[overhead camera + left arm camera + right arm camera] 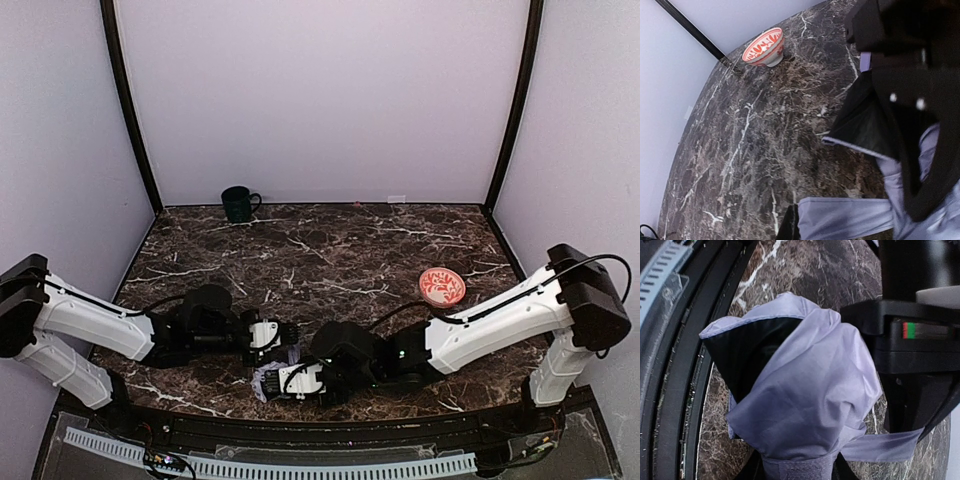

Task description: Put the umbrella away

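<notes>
Item: umbrella (268, 382), pale lavender with black lining, bunched at the near edge of the table (330, 250) between my two arms. My right fingers (300, 380) pinch its strapped end. My left fingers (920, 170) are pressed together beside its folds; I cannot tell whether they catch cloth. Also: red-patterned bowl (441, 286) to the right, dark mug (238, 203) at the far back.

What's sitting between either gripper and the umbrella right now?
Nothing visible. Both grippers are at the umbrella by the near edge of the table: the right gripper holds the bunched fabric, and the left gripper sits shut against it. The bowl and mug stand well clear.
</notes>
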